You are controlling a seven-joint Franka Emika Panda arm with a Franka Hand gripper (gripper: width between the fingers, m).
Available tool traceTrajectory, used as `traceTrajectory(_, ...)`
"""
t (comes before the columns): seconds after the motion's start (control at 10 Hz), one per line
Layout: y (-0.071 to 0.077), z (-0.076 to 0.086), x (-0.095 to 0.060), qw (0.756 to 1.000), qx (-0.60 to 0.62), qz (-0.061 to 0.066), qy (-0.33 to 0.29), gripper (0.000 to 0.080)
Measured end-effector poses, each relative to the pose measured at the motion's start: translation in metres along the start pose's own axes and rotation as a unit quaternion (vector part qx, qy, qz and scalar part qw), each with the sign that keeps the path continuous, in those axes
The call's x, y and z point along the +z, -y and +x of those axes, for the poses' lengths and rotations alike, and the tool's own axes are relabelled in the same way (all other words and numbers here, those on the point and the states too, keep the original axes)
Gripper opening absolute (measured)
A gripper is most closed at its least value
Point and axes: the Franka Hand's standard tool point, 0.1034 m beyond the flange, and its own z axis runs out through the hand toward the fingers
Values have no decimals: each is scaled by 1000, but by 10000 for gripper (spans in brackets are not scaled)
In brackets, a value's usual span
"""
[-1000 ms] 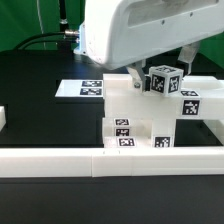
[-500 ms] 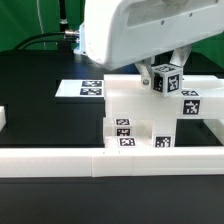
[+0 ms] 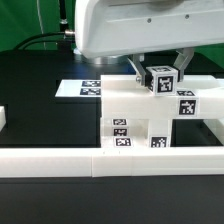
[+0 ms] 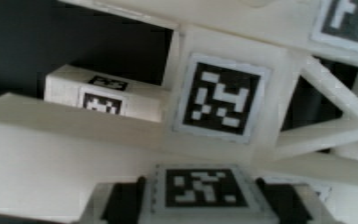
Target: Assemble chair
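Observation:
My gripper (image 3: 163,72) is shut on a small square white block with black-and-white tags, and holds it on top of the partly built chair (image 3: 135,112). The chair is a stack of glossy white blocky parts with tags, standing behind the long rail. In the wrist view the block (image 4: 199,187) sits between my two dark fingers (image 4: 126,200), above a tagged panel (image 4: 220,95) and the cross-braced frame (image 4: 329,100). Another small tagged block (image 4: 94,95) lies beside the panel.
A long low white rail (image 3: 100,159) runs along the front. The marker board (image 3: 80,88) lies flat on the black table behind the chair, to the exterior view's left. A white block end (image 3: 3,119) shows at the left edge.
The arm's white body has turned a little. The block stays gripped at almost the same spot on the chair.

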Motion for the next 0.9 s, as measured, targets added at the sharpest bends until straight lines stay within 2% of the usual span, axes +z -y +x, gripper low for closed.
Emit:
traceTrajectory(0.3, 1, 0, 0, 993, 115, 4, -9, 281)
traceTrajectory(0.7, 2, 1, 0, 973, 232, 6, -8, 281)
traceTrajectory(0.9, 3, 1, 0, 946, 325, 16, -10, 281)
